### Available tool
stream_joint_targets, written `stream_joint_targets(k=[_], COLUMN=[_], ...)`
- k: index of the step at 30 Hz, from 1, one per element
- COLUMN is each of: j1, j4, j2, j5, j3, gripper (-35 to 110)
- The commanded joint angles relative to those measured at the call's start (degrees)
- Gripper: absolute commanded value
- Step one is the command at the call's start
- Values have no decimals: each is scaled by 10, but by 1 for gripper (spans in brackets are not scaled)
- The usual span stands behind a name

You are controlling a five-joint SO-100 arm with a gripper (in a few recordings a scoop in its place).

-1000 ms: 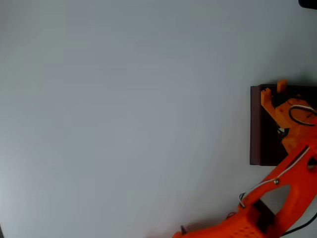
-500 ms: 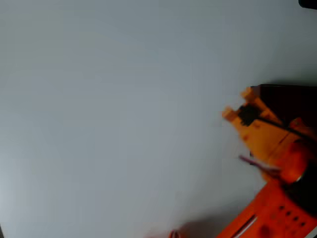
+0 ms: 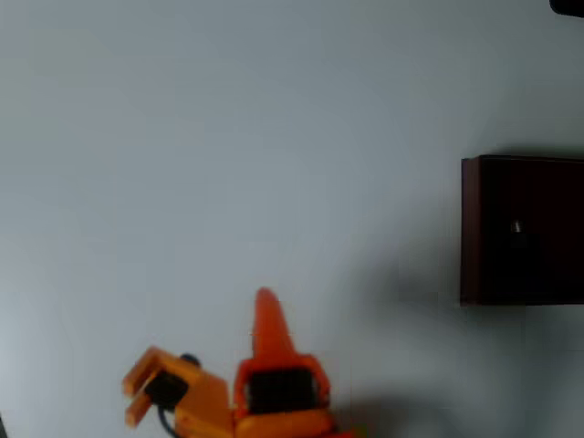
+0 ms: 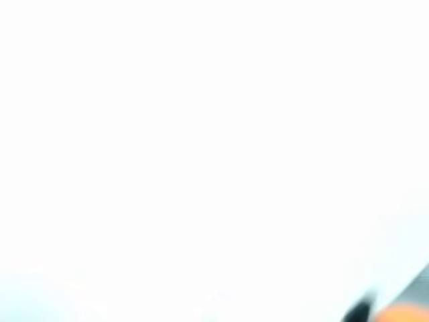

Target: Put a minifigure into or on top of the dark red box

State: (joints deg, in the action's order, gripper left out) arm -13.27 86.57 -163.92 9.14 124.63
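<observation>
Since the earlier overhead pictures we see the orange arm gone from over the dark red box (image 3: 474,228) and swung far across to the lower left, where its tool (image 3: 196,356) now hangs over bare table (image 3: 228,137), well apart from the box. We see one pointed orange finger (image 3: 267,324) sticking up the picture and a blocky orange piece out to the left of it, with only a small gap between them, so we read the tool as nearly shut and holding nothing. Inside the box's near-black interior, at the right edge of the overhead view, we make out a tiny pale speck, the minifigure (image 3: 516,227), too small for any detail. Our wrist view is washed out white, with a blurred orange and black bit in its lower right corner.
</observation>
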Motion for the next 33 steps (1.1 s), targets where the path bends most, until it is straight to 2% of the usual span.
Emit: stream_joint_targets(k=[1,7,10,13,21,33], j1=[-84,-198,-256,-273,-350,-364], j4=[-43,-57,-67,-83,-80,-108], j2=[-96,-287,-315,-316,-316,-316], j5=[2,-29,-54,-75,-165,-150], j3=[106,254,293,342,452,490], gripper=[8,8,5,0,0,0])
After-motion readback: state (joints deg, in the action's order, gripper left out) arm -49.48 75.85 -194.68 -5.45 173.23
